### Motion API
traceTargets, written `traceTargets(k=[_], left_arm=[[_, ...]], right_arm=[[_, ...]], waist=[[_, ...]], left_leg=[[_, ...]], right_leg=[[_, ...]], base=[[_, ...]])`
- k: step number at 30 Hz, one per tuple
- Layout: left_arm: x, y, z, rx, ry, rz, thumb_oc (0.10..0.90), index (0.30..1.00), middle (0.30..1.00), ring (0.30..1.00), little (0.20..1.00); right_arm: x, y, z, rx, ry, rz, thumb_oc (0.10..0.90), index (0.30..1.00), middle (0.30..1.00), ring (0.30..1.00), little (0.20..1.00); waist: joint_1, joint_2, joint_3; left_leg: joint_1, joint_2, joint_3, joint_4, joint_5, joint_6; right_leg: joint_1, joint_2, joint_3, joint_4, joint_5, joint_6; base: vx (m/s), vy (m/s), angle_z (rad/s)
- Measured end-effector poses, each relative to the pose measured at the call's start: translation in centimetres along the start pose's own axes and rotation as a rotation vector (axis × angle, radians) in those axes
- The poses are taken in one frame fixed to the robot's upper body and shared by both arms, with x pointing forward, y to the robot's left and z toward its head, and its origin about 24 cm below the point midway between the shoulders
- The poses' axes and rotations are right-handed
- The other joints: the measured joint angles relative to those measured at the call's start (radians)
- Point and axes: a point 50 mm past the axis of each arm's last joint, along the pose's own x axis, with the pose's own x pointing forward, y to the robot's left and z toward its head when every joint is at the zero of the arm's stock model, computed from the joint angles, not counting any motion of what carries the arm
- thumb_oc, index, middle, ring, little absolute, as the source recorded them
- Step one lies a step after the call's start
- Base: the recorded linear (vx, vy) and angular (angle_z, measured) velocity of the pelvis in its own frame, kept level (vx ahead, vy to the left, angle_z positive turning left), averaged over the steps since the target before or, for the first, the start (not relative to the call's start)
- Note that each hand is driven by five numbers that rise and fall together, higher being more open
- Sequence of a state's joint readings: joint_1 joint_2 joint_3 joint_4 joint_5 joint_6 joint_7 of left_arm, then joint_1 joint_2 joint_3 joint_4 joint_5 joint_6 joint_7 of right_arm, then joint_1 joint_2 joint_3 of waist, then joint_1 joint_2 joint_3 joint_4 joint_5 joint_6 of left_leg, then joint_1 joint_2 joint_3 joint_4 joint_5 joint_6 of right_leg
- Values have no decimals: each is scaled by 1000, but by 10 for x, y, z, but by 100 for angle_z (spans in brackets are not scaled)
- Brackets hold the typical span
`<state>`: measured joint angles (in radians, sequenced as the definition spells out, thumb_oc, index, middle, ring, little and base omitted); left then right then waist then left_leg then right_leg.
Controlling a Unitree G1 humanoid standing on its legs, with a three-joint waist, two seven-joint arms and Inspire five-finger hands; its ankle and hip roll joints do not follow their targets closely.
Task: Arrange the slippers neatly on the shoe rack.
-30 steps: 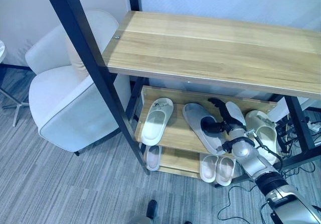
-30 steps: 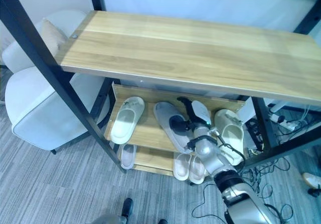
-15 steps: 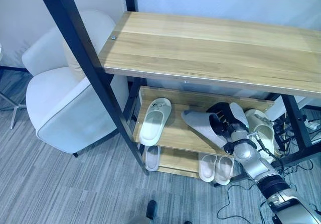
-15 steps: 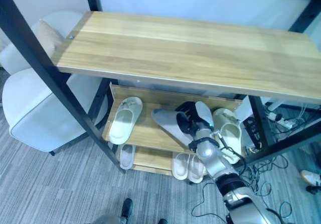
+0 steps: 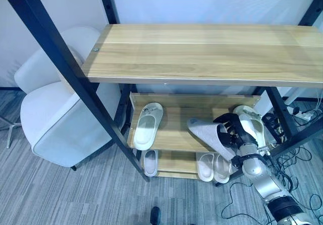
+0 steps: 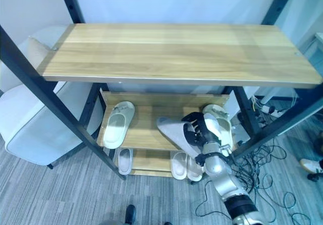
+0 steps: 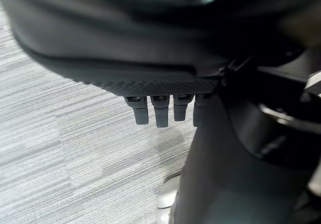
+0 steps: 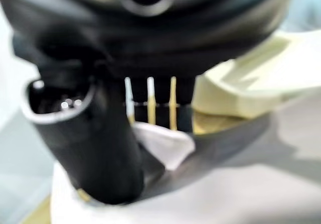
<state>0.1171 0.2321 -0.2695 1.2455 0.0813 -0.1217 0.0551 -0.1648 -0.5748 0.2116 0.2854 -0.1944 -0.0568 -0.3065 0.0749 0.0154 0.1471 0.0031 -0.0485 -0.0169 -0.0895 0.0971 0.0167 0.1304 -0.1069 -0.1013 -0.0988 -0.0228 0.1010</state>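
My right hand is shut on the edge of a pale grey slipper, which is tilted up on its side over the middle shelf of the shoe rack. The right wrist view has the thumb and the fingers pinching that slipper. A white slipper lies flat at the shelf's left. A cream slipper lies at the right, just behind the hand. My left hand hangs over the carpet with straight fingers, holding nothing.
The bottom shelf holds one slipper at the left and a pair at the right. A bare wooden top shelf overhangs the work. Black posts frame the rack, a white armchair stands at its left, and cables lie at its right.
My right hand went from resting open on the flat grey slipper to shut on it, and tipped it up on its side. The camera has shifted.
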Motion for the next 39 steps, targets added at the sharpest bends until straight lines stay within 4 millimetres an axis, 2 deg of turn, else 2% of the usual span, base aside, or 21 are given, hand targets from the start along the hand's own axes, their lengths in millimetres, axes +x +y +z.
traceTargets(k=[3,7,14,20,24,30,32,34,36,38,39], left_arm=[[0,-4,-1,-4,9,-10,800,900,900,900,900],[-1,-6,-2,14,15,-15,800,900,900,900,900],[-1,-9,-5,3,21,-20,800,900,900,900,900],[-2,-9,-6,3,24,-18,800,900,900,900,900],[-2,-8,-8,-12,33,-11,800,900,900,900,900],[-2,-4,-10,-26,44,0,800,900,900,900,900],[-1,-2,-8,-37,37,9,800,900,900,900,900],[1,5,-2,-56,29,32,800,900,900,900,900],[0,9,-3,-64,29,47,800,900,900,900,900],[0,11,-2,-80,26,56,800,900,900,900,900],[0,13,-2,-86,20,63,800,900,900,900,900]], right_arm=[[-7,1,10,26,-46,15,400,300,300,300,300],[-11,2,12,36,-63,38,400,300,300,300,300],[-24,2,22,64,-116,59,400,300,300,300,300],[-35,2,15,75,-103,81,400,300,300,300,300],[-52,4,5,89,-71,113,400,300,300,300,300],[-60,8,1,100,-53,153,400,300,300,300,300],[-56,9,6,125,-73,153,400,300,300,300,300],[-55,11,9,129,-89,164,400,300,300,300,300],[-55,12,11,131,-96,179,400,300,300,300,300],[-55,13,13,135,-112,185,400,300,300,300,300],[-56,15,14,139,-122,196,400,300,300,300,300]], waist=[[-17,8,-2],[-41,10,-4],[-48,13,-6],[-41,12,-6],[-63,5,-3],[-88,-11,9],[-80,-14,30],[-74,-21,45],[-53,-22,44],[-37,-20,43],[-28,-25,43]], left_leg=[[8,1,11,0,0,0],[11,3,16,0,0,0],[17,4,30,0,0,0],[22,6,50,0,-3,3],[18,0,76,0,-5,7],[4,-3,121,0,-10,6],[-1,4,160,4,-3,16],[-10,9,172,4,-8,14],[-8,18,187,1,-8,15],[-13,27,188,0,-12,18],[-17,31,180,1,-9,13]], right_leg=[[2,0,16,0,1,-1],[1,1,24,0,3,-4],[-1,0,30,6,14,-4],[-5,-1,54,12,18,2],[-40,-3,84,45,17,7],[-104,-16,134,96,6,22],[-155,-7,134,161,6,23],[-188,-4,130,193,-5,26],[-208,-9,79,219,-14,13],[-218,-3,62,251,-22,6],[-249,7,41,302,-56,-16]], base=[[-21,-16,-11],[-31,5,-5],[-33,40,-6],[-74,99,-12],[-94,94,-18],[-130,53,-23],[-135,20,-49],[-48,3,-32],[-3,-33,-20],[32,-76,-9],[9,-57,9]])
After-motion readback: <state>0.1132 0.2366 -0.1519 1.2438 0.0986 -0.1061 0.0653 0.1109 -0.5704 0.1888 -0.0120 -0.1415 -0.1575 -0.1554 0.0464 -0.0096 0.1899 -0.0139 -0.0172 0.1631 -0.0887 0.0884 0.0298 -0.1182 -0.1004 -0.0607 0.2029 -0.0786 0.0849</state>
